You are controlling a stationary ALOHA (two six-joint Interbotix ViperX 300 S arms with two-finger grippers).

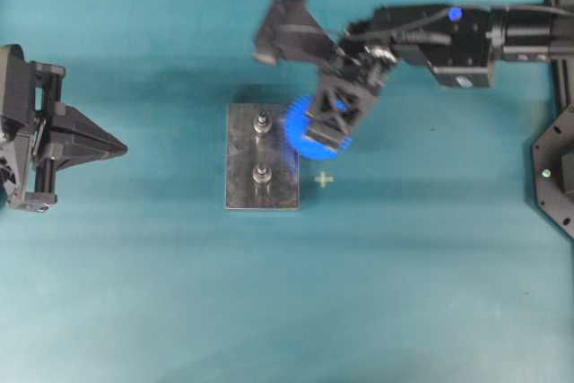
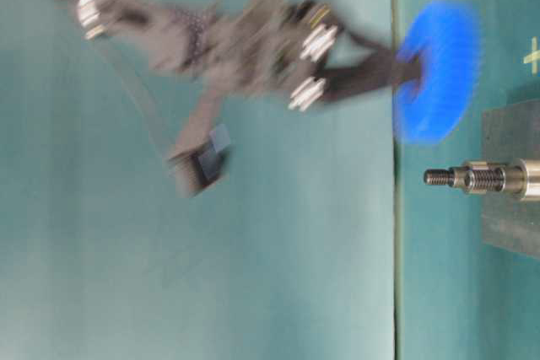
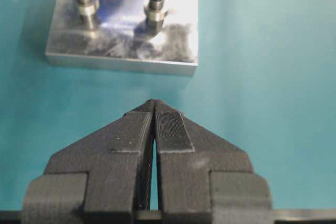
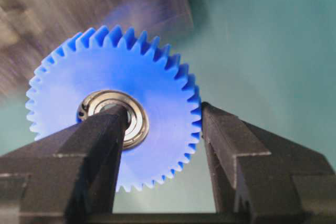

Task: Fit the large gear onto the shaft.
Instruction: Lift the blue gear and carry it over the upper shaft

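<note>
The large gear (image 1: pixel 300 136) is bright blue with a silvery hub and hangs in the air by the right edge of the dark grey plate (image 1: pixel 240 154). My right gripper (image 1: pixel 327 127) is shut on it. In the right wrist view one finger sits in the hub (image 4: pixel 134 121) and the other presses the toothed rim of the gear (image 4: pixel 131 72). Two alike shafts stand upright on the plate, the far one (image 1: pixel 263 121) nearest the gear and the near one (image 1: pixel 262 174). My left gripper (image 1: pixel 121 145) is shut and empty, well left of the plate (image 3: pixel 121 40).
A yellow cross mark (image 1: pixel 324 179) lies on the teal table right of the plate. A black fixture (image 1: pixel 556 168) stands at the right edge. The right arm and gear (image 2: pixel 439 73) are motion-blurred in the table-level view, near one shaft (image 2: pixel 472 178).
</note>
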